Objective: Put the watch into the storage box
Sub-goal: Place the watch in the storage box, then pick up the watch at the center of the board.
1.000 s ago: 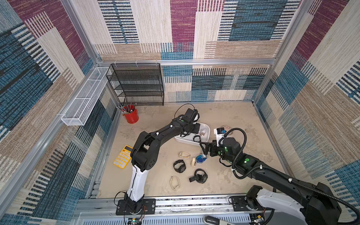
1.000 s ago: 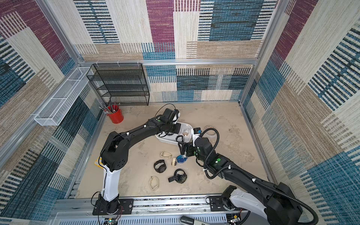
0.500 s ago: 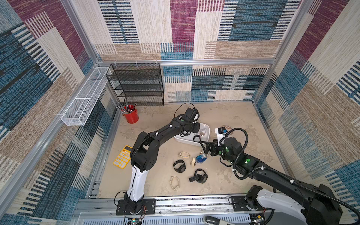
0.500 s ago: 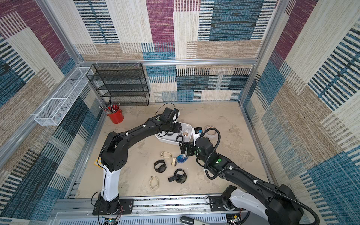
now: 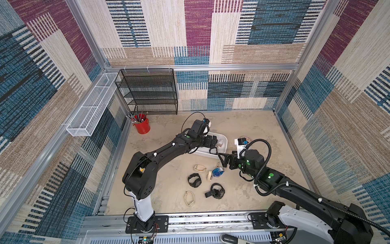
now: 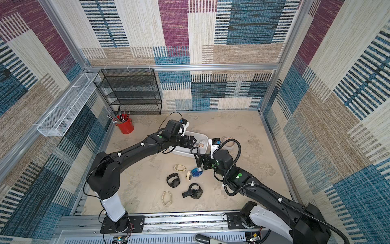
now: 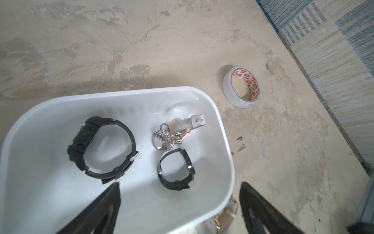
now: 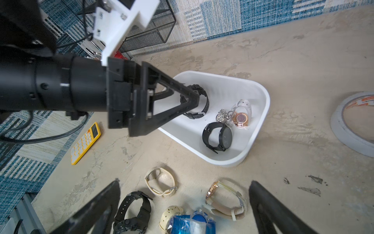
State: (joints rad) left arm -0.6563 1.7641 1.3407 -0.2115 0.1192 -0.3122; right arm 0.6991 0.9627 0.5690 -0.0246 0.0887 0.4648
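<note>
The storage box (image 5: 223,139), a white tub, holds a chunky black watch (image 7: 101,145), a slim black watch (image 7: 176,168) and a rose-gold watch with a white strap (image 7: 188,125). My left gripper (image 7: 179,185) hangs open over the box's near end with nothing between its fingers. My right gripper (image 8: 184,182) is open too, high over the loose watches in front of the box (image 8: 263,105). Below it are a cream watch (image 8: 159,182), a beige-strapped watch (image 8: 224,198), a blue watch (image 8: 192,222) and a black watch (image 8: 133,210). More watches lie nearer the front, such as a black one (image 5: 215,191).
A white tape roll (image 7: 241,89) lies just right of the box. A yellow calculator (image 8: 86,139) sits near the left wall. At the back left stand a red cup (image 5: 141,125) of tools, a black mesh shelf (image 5: 147,90) and a white wire basket (image 5: 92,103).
My left gripper's jaws have gone from shut to wide open above the box. The right arm has hardly moved.
</note>
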